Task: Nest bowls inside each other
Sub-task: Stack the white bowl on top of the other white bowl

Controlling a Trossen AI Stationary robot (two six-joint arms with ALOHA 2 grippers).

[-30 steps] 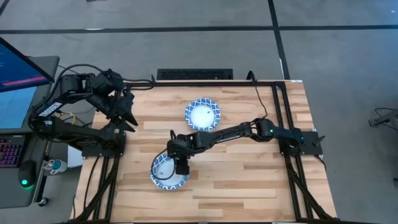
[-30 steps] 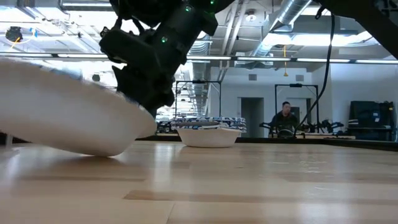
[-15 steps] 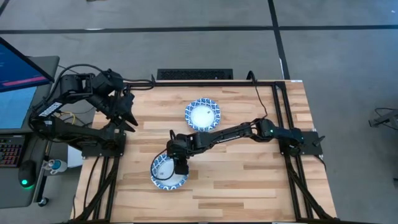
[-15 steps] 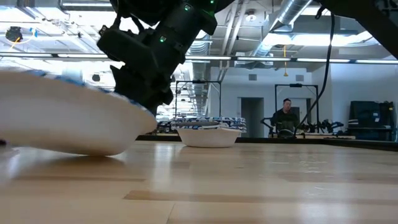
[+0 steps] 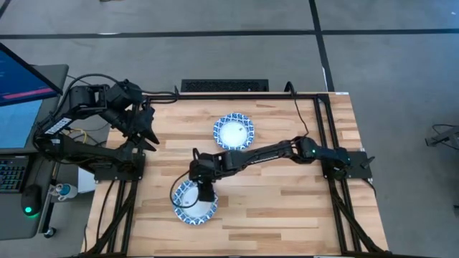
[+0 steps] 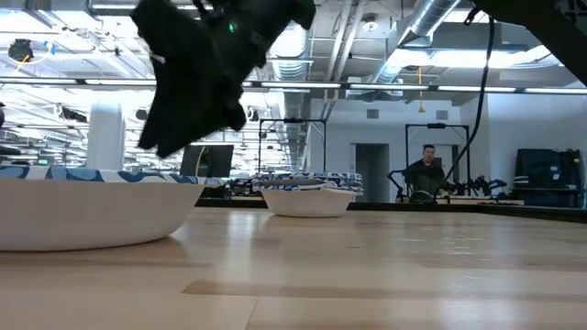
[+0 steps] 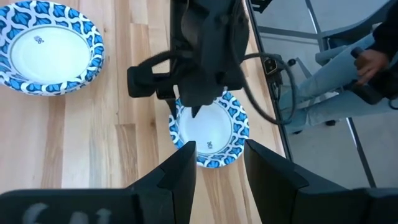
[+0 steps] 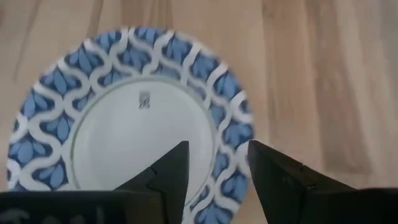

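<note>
One blue-and-white patterned bowl (image 5: 193, 203) sits flat on its base near the table's front, left of the middle; it also shows in the low view (image 6: 92, 206) and the right wrist view (image 8: 134, 115). My right gripper (image 5: 201, 188) hangs open just above this bowl's far rim, clear of it (image 6: 154, 145), with the fingers pointing down (image 8: 217, 168). A second bowl (image 5: 234, 132) stands on the table farther back; in the low view (image 6: 307, 194) it looks like more than one bowl nested. My left gripper (image 5: 148, 132) is open and empty at the table's far left (image 7: 217, 165).
Bare wooden tabletop (image 5: 287, 201) lies to the right of both bowls. A black frame rail (image 5: 330, 129) runs along the table's right and far edges. A laptop (image 5: 21, 93) stands off the table's left side. A person (image 6: 422, 170) sits in the room beyond.
The near bowl stood tilted at my right gripper a second ago; it has dropped flat onto the table, a little nearer the front edge. My right gripper has let go of it and has risen clear above its rim.
</note>
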